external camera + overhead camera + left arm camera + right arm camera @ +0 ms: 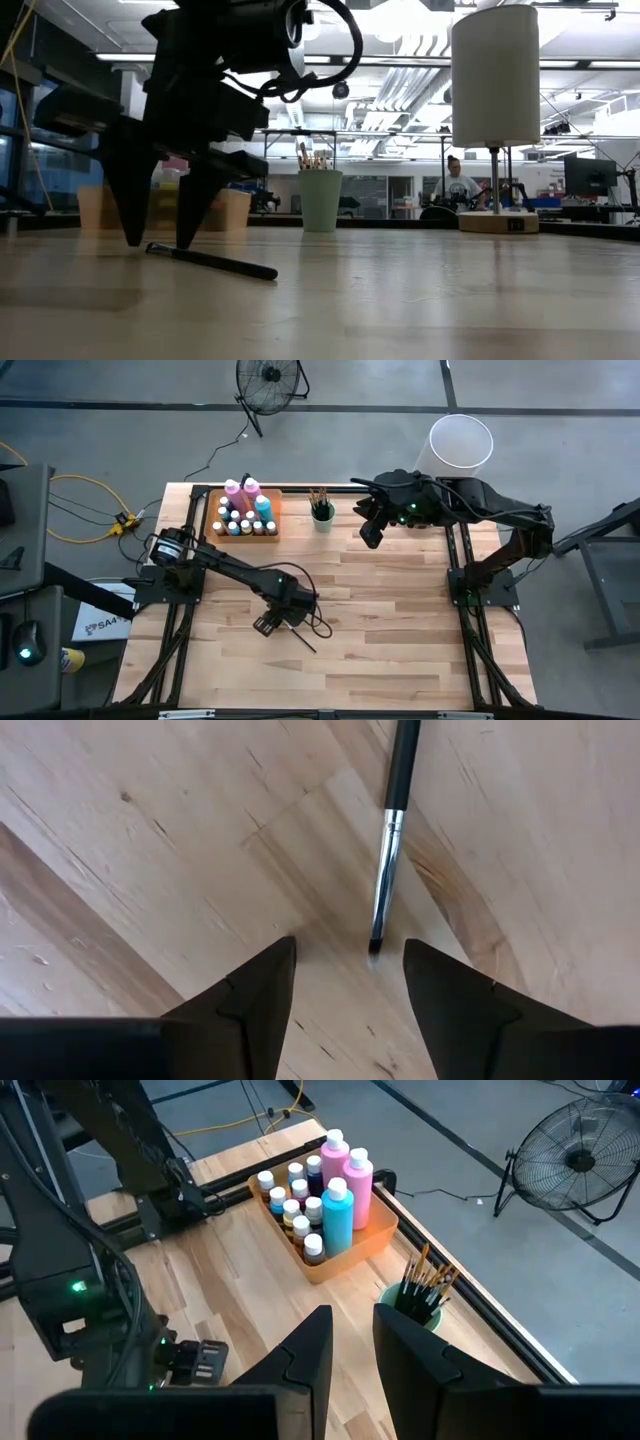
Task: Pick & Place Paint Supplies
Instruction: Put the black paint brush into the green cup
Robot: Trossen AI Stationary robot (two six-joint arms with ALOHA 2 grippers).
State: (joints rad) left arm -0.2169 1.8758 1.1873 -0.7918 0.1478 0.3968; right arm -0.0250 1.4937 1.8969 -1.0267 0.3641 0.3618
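Left gripper (266,625) hovers spread over one brush (388,840) lying on the table (400,650).
Brush axis runs 10-to-4 o'clock; orange tray (272,510) and green cup (322,518) stand at 12, nothing between.

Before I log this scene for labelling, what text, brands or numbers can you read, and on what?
"SAM": partial dark print on the white box on the floor left of the wooden table; the rest is cut off.
Labels on the small paint bottles in the orange tray: too small to read.
Nothing else is legible.
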